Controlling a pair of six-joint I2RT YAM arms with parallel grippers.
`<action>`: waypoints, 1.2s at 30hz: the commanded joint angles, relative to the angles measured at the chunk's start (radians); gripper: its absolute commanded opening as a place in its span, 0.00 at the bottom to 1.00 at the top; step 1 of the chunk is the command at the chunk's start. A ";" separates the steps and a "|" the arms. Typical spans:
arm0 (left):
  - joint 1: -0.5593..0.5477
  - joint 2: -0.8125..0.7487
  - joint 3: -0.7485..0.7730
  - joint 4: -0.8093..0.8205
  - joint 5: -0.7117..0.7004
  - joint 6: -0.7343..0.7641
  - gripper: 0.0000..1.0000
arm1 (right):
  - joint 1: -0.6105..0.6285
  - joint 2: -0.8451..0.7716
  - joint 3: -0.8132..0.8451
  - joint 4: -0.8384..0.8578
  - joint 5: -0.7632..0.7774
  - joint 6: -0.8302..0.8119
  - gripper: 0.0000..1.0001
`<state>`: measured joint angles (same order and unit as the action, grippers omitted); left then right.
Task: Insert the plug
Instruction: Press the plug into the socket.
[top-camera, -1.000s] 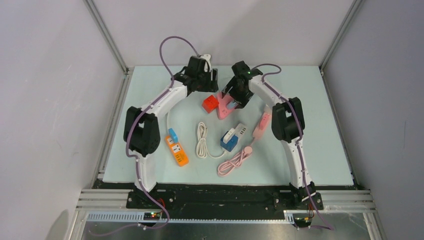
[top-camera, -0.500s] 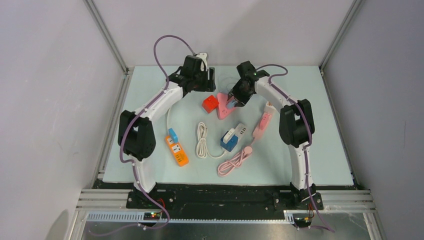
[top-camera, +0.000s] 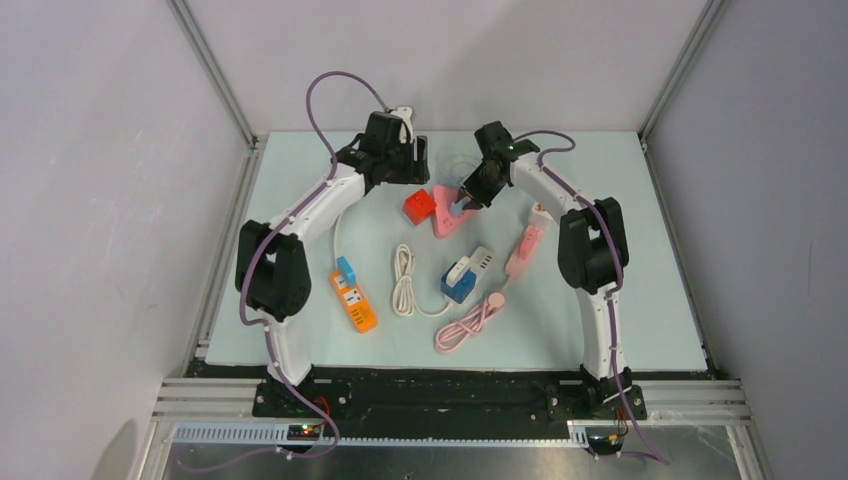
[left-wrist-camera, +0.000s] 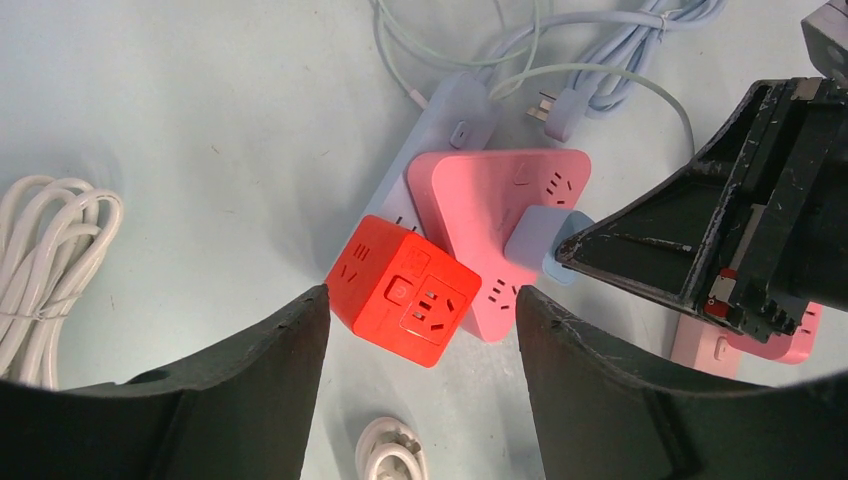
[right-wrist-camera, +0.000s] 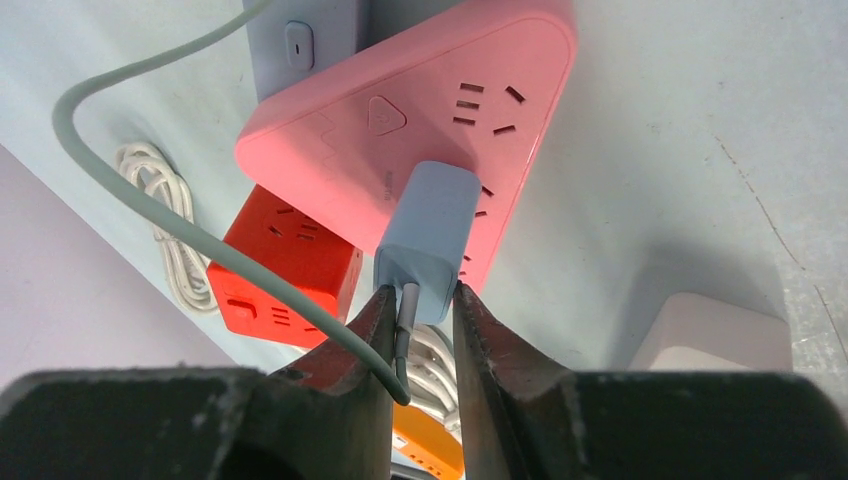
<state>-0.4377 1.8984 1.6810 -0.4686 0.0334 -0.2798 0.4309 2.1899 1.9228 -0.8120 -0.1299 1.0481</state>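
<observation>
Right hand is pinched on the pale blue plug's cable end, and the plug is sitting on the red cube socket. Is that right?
Not quite. The right hand is pinched on the pale blue plug at its cable end, but the plug sits on the pink triangular strip, not the red cube beside it. The right wrist view shows this.

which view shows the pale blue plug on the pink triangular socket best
Right wrist: the pale blue rectangular plug sits centre frame on the pink triangular power strip, with the right gripper pinching its cable end. Left wrist shows only part of it, behind that gripper. Top external barely shows it.
</observation>
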 joint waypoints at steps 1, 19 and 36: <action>0.011 -0.013 -0.019 0.015 0.006 0.014 0.72 | 0.015 0.062 -0.072 0.031 -0.013 0.016 0.00; 0.028 -0.007 -0.054 0.018 0.002 0.024 0.72 | 0.062 0.139 -0.177 0.051 0.113 0.089 0.00; 0.050 -0.034 -0.065 0.019 -0.006 0.021 0.74 | 0.076 0.146 0.043 -0.010 0.155 0.083 0.55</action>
<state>-0.4019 1.9007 1.6283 -0.4728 0.0326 -0.2771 0.4923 2.2436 1.9320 -0.7010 -0.1017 1.1671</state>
